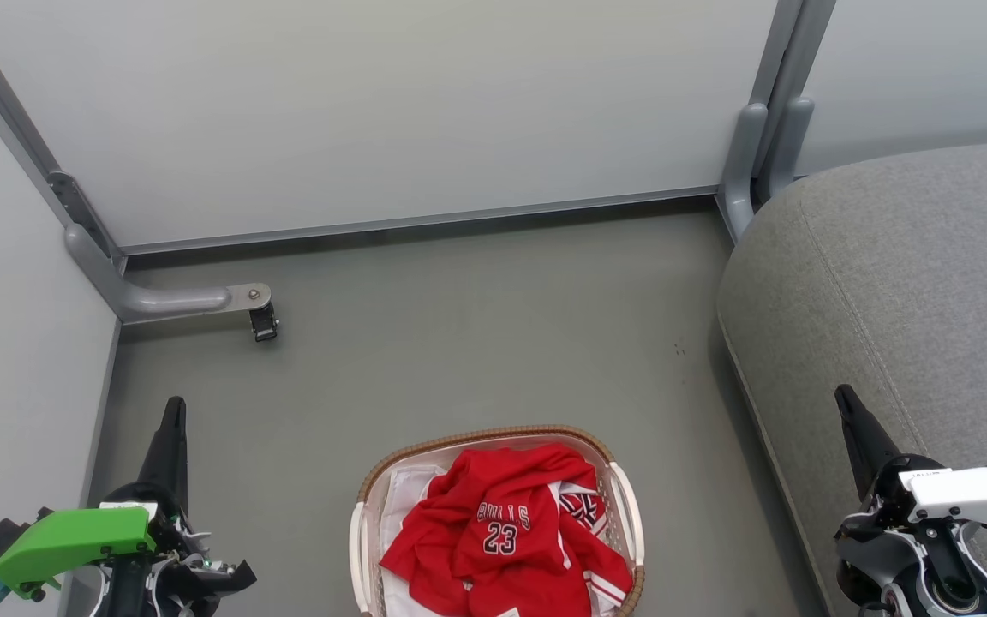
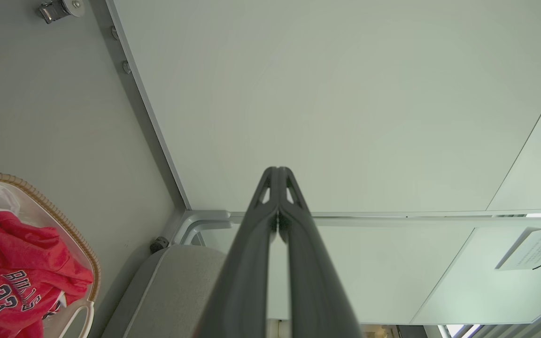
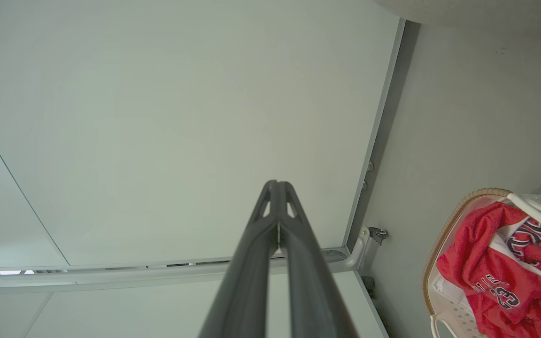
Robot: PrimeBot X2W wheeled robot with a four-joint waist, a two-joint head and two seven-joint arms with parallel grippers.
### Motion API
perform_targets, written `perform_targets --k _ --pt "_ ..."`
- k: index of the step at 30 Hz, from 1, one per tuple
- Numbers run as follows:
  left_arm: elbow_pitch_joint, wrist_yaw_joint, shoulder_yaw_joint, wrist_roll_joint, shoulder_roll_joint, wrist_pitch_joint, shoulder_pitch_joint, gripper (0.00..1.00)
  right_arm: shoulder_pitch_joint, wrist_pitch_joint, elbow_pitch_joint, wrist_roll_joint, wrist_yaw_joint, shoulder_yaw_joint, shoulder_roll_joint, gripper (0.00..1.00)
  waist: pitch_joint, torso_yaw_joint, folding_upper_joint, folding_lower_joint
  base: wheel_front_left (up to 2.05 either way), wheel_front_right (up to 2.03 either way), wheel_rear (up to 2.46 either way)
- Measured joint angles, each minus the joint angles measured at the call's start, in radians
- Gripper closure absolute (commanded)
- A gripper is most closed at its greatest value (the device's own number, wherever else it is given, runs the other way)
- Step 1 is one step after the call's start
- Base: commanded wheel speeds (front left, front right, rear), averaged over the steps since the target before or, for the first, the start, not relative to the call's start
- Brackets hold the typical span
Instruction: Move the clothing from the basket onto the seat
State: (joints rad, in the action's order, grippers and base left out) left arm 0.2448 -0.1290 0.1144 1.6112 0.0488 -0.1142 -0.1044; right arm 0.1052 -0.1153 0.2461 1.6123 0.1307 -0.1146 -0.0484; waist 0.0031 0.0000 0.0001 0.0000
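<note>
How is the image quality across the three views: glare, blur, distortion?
Head view: even soft light, no glare, lettering on the red jersey sharp, a faint shadow beside the grey sofa cushion. Left wrist view: left gripper softens toward the lens. Right wrist view: right gripper likewise.

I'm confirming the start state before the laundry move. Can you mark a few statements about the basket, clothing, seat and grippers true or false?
1. The red basketball clothing numbered 23 lies in the oval white plastic basket with a brown woven rim. True.
2. The left gripper grips the clothing. False: it is shut on nothing, apart from the basket.
3. The large grey fabric seat stands on the basket's right. True.
4. The right gripper is wide open. False: its fingers are shut together.
5. A red garment lies on the seat. False: the red clothing seen is in the basket.
</note>
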Motion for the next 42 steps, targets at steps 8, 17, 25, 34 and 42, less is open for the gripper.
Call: perform_targets --k 8,17,25,34,42 --pt "0.0 0.0 0.0 0.0 0.0 0.0 0.0 1.0 0.0 0.0 0.0 0.0 0.0 0.0 0.0 1.0 0.0 0.0 0.0 0.0 0.0 0.0 0.0" --pt "0.0 0.0 0.0 0.0 0.0 0.0 0.0 1.0 0.0 0.0 0.0 0.0 0.0 0.0 0.0 1.0 0.0 0.0 0.0 0.0 0.0 0.0 0.0" --pt "0.0 0.0 0.0 0.0 0.0 0.0 0.0 1.0 0.0 0.0 0.0 0.0 0.0 0.0 0.0 1.0 0.0 0.0 0.0 0.0 0.0 0.0 0.0" --pt "0.053 0.002 -0.016 -0.001 -0.009 0.011 0.054 0.0 -0.049 0.009 0.053 -0.002 0.0 0.011 0.018 0.0 0.0 0.0 0.0 0.0 0.0 0.0 0.0" --pt "0.025 0.002 -0.047 -0.02 -0.009 0.05 0.061 0.0 -0.052 0.049 0.053 -0.017 0.0 0.034 0.018 0.0 0.0 0.0 0.0 0.0 0.0 0.0 0.0"
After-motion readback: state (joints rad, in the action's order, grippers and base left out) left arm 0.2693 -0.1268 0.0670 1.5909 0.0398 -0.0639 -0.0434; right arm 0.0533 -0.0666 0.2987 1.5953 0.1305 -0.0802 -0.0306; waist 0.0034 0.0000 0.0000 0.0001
